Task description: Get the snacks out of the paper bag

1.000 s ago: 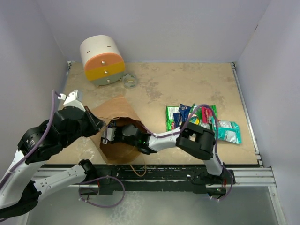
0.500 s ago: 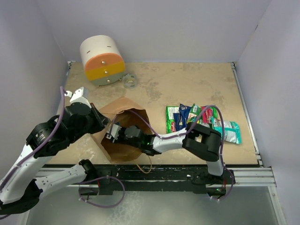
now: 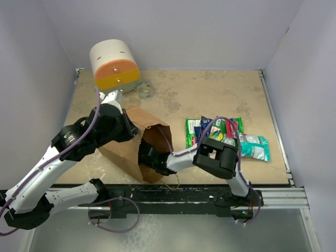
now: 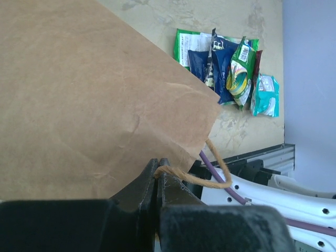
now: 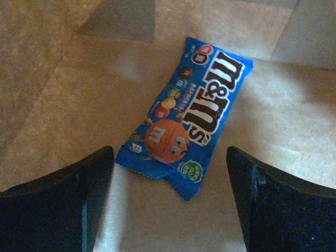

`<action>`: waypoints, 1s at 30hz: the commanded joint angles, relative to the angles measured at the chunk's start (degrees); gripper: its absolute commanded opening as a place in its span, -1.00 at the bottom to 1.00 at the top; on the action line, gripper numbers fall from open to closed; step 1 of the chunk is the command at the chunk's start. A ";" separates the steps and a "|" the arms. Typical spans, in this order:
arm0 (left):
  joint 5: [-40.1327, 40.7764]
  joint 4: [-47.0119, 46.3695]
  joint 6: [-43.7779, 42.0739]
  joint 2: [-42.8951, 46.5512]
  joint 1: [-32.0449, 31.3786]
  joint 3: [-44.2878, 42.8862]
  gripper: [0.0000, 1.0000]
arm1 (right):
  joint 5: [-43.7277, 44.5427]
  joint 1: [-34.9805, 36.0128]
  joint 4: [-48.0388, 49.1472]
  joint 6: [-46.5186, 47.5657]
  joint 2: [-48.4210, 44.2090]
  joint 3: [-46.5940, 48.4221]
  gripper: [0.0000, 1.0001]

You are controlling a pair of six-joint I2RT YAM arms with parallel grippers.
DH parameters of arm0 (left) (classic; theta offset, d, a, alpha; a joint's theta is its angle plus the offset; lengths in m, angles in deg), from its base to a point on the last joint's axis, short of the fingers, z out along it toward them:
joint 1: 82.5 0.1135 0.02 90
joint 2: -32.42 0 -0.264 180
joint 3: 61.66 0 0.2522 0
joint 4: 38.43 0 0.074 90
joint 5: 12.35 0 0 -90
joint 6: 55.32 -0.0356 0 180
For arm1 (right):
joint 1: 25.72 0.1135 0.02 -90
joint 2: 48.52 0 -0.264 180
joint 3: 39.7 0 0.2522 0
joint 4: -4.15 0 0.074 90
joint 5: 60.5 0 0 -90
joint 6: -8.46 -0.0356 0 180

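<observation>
One blue packet is framed between the spread jaws of the right gripper inside the paper bag, held up by the left gripper, clamped on its twine handle.

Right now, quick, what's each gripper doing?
Left gripper: closed on the paper bag's twine handle.
Right gripper: open, empty, facing a blue snack packet inside the bag.

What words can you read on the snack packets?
"m&m's": on the blue packet, in the right wrist view.
"m": on the orange candy character printed on that packet.
The pile of other packets: print too small to read.
</observation>
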 commanded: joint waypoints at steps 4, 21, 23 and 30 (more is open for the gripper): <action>-1.98 -2.41 -2.55 1.08 0.14 -1.23 -1.00 | 6.37 -0.29 -4.95 -9.44 3.59 6.17 0.99; 5.84 6.82 3.55 8.30 0.17 3.36 -1.00 | 4.03 -0.86 -4.99 4.03 2.43 8.16 -0.15; 6.68 7.44 4.23 8.82 0.17 3.91 -1.00 | 3.80 -0.82 -4.28 5.64 0.73 7.09 -0.35; 9.59 8.78 5.29 9.76 0.15 3.44 -1.00 | -0.28 -0.77 -1.96 9.65 -5.65 1.34 -0.62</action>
